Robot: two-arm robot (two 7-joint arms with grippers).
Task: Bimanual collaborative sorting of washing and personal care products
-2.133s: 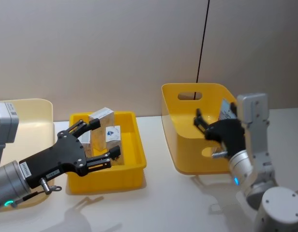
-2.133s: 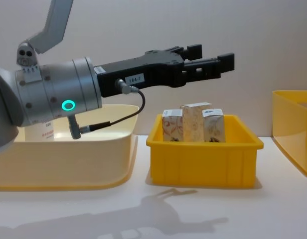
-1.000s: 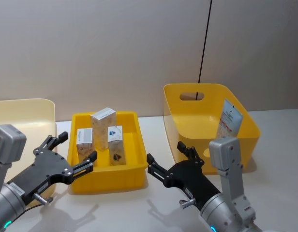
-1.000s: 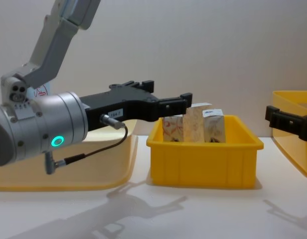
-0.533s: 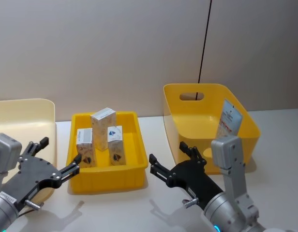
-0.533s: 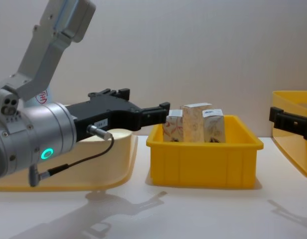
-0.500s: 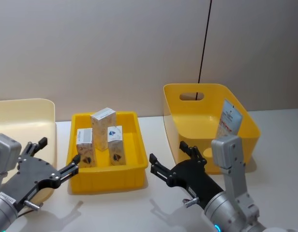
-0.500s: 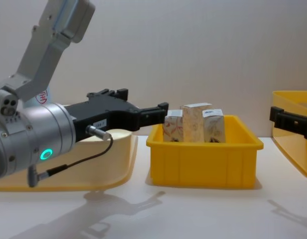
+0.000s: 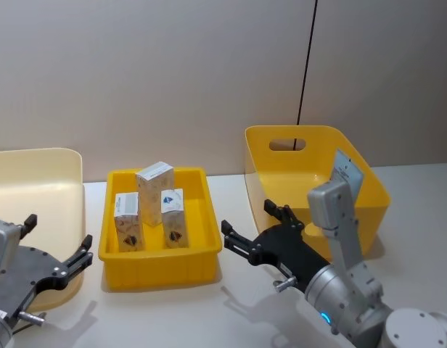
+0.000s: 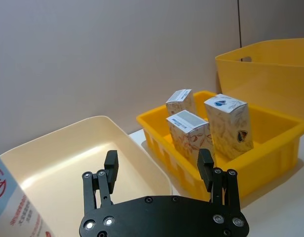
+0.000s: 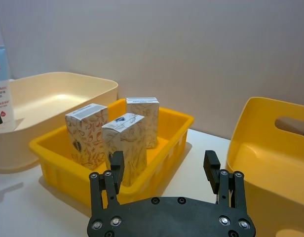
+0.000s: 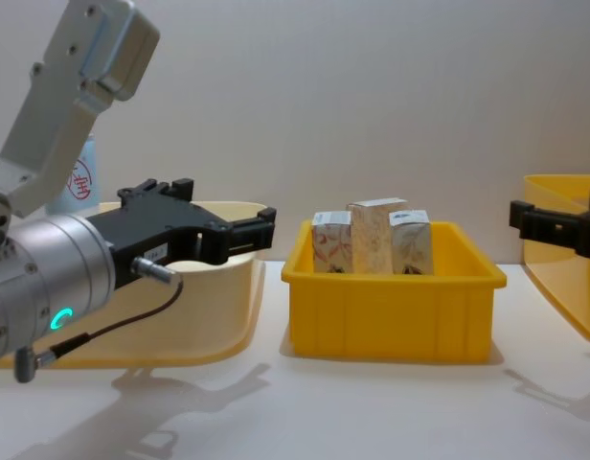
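The left gripper (image 9: 56, 238) is pulling back, fingers spread, from above the yellow tray (image 9: 162, 261) toward the robot's body, and is now sitting low in front of the cream bin (image 9: 56, 163). The right gripper (image 9: 247, 217), two seconds ago inside the deep yellow bin (image 9: 260, 156) beside the light-blue tube (image 9: 345, 177), is now hanging outside it, jaws apart, between bin and tray.

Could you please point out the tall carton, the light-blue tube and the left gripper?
Tall carton (image 9: 152, 196): head view, on its patterned front face.
Light-blue tube (image 9: 348, 168): head view, on its printed upper part.
Left gripper (image 10: 158, 159): left wrist view, midway between its open fingertips.
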